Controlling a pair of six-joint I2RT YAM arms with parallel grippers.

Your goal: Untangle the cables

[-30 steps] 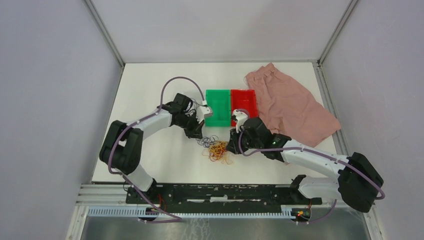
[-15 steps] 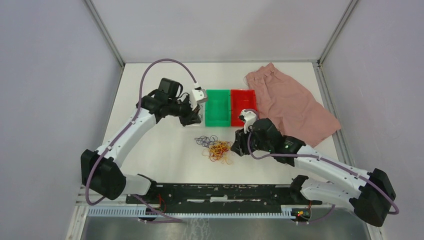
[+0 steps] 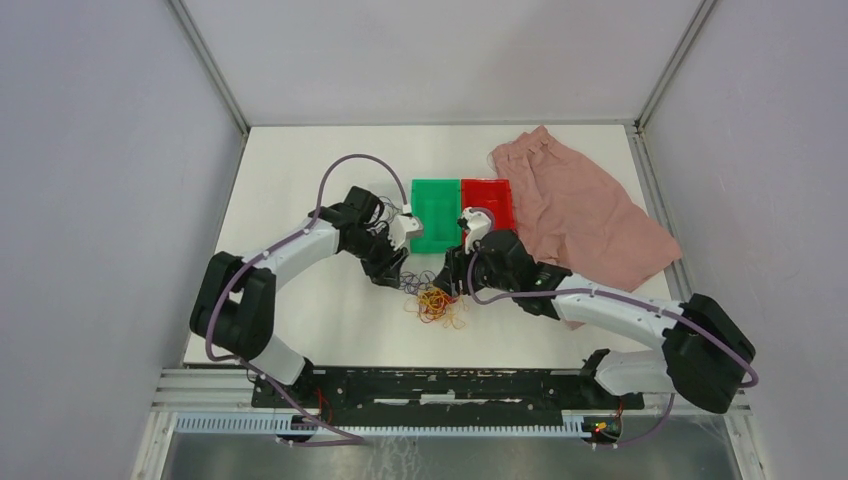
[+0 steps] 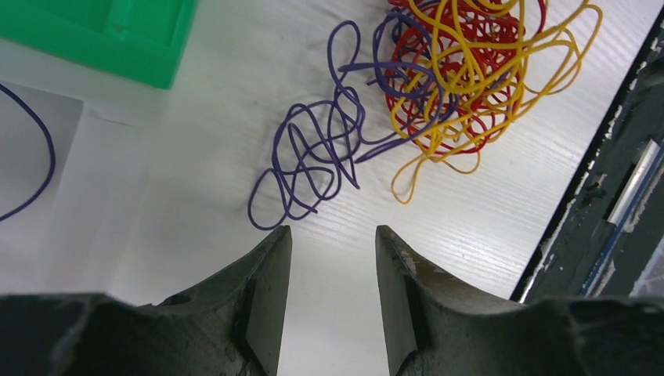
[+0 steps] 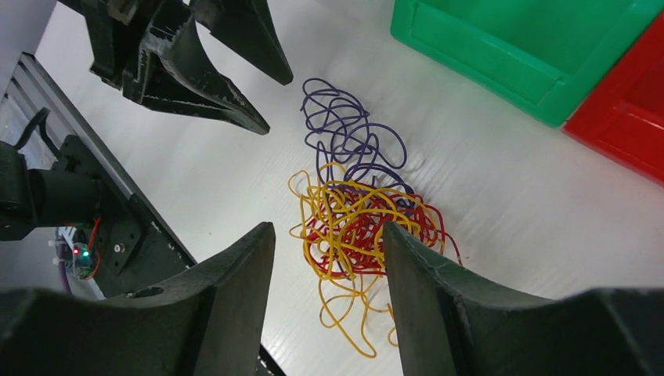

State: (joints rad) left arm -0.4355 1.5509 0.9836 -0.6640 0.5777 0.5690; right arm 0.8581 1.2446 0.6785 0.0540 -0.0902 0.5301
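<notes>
A small tangle of thin curly cables [image 3: 432, 297] lies on the white table [image 3: 320, 300], between the tips of the 2 grippers. The pile has 3 colours. A loose purple strand [image 4: 309, 168] coils at the side nearest the left gripper [image 4: 333, 235]. Red strands [image 4: 438, 117] and yellow strands [image 4: 470, 47] are knotted together in a denser ball, with purple loops running into it.

In the left wrist view, the left gripper's jaws are spread, with only bare table in the gap between them. The purple coil sits just beyond the tips, not touching them. The red and yellow ball lies farther out, beyond the right-hand finger. Another purple strand curves at the far left edge of that view, apart from the pile.

In the right wrist view, the right gripper [image 5: 327, 231] also has its jaws spread and grips nothing. The red and yellow ball shows in the gap just past its tips. Whether the tips touch any strand cannot be told. The purple coil lies beyond the ball, and past it the left gripper's 2 spread fingers point in.

A green tray [image 3: 433, 215] sits beyond both sets of jaws, near the pile. A red tray [image 3: 490, 205] touches its right side. A crumpled pink cloth [image 3: 580, 215] lies beyond the red tray, well apart from the cables.
</notes>
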